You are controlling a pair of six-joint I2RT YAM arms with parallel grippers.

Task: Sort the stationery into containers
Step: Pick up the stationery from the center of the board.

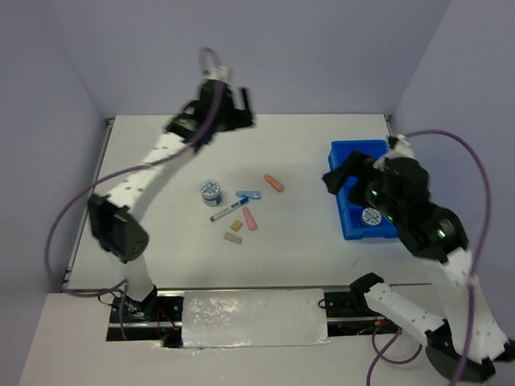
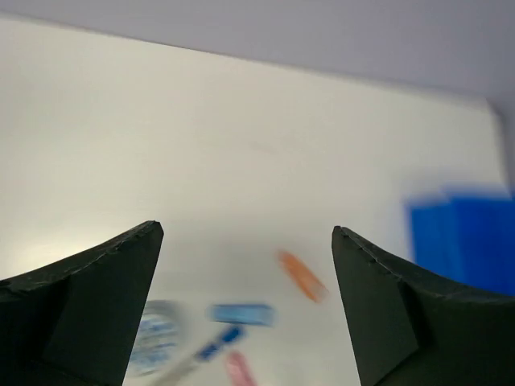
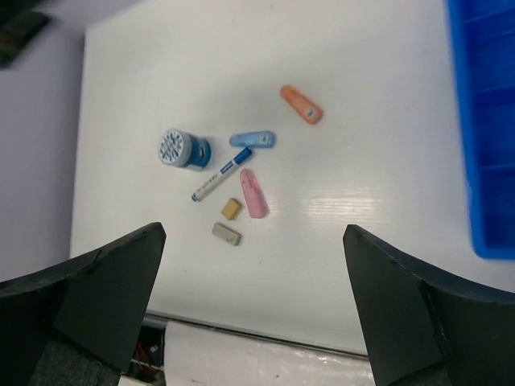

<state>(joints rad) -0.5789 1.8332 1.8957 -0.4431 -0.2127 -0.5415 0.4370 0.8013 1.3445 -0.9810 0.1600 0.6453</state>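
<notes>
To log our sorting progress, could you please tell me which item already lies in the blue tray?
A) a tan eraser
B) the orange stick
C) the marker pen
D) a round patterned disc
D: in the top view, a round patterned disc sits in a near compartment of the blue tray, while the other three lie out on the white table.

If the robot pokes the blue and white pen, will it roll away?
Probably yes: the marker pen looks round and thin, lying flat on the smooth table, so a sideways poke could roll it. It looks stiff, probably light.
</notes>
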